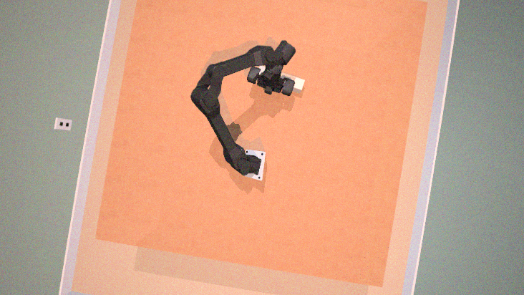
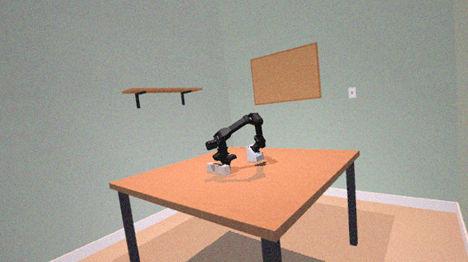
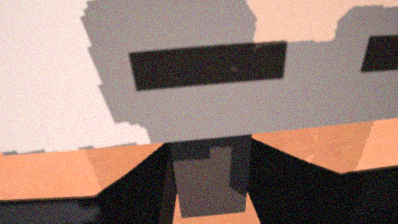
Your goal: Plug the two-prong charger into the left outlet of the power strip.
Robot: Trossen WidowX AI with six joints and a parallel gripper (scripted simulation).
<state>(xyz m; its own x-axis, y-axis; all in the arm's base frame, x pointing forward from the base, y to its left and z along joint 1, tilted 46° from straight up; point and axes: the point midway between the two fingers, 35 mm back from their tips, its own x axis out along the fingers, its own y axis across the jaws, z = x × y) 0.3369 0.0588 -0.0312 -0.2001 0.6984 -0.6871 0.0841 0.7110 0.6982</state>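
Note:
The white power strip point(image 1: 298, 84) point(image 2: 218, 168) point(image 3: 40, 75) lies on the table. In the wrist view its face fills the upper part, with one whole dark recess point(image 3: 210, 65) and another dark recess point(image 3: 382, 54) cut off at the right edge. My gripper point(image 1: 271, 81) point(image 2: 226, 162) point(image 3: 205, 143) is over the strip, shut on the dark grey charger point(image 3: 212, 192). The charger's upper end overlaps the strip's near edge in the wrist view. The prongs are hidden, and contact with the strip cannot be told. The gripper hides the strip's middle in the top view.
The arm's white base point(image 1: 254, 152) point(image 2: 254, 155) stands on the orange-brown table point(image 1: 311, 205) point(image 2: 194, 193). A wall shelf point(image 2: 164, 89), a framed board point(image 2: 287, 73) and a wall outlet point(image 1: 63, 128) are away from the arm.

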